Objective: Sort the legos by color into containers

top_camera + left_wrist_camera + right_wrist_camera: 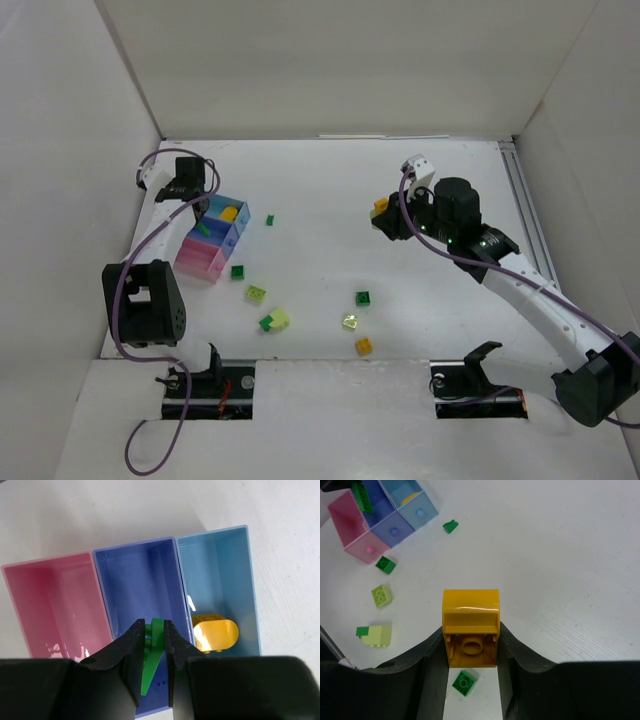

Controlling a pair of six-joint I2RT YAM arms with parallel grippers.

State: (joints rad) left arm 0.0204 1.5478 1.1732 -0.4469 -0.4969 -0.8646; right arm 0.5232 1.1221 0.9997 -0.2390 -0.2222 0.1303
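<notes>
Left gripper (152, 628) holds green brick (150, 672) lengthwise along jaws | right gripper (470, 632) holds yellow brick (470, 611)

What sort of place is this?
Probably a lab test booth: white panels enclose the table, left arm and right arm are bolted at its near edge, with legos and containers laid out.

White table (330, 200), plain white walls (330, 70), even light
</notes>
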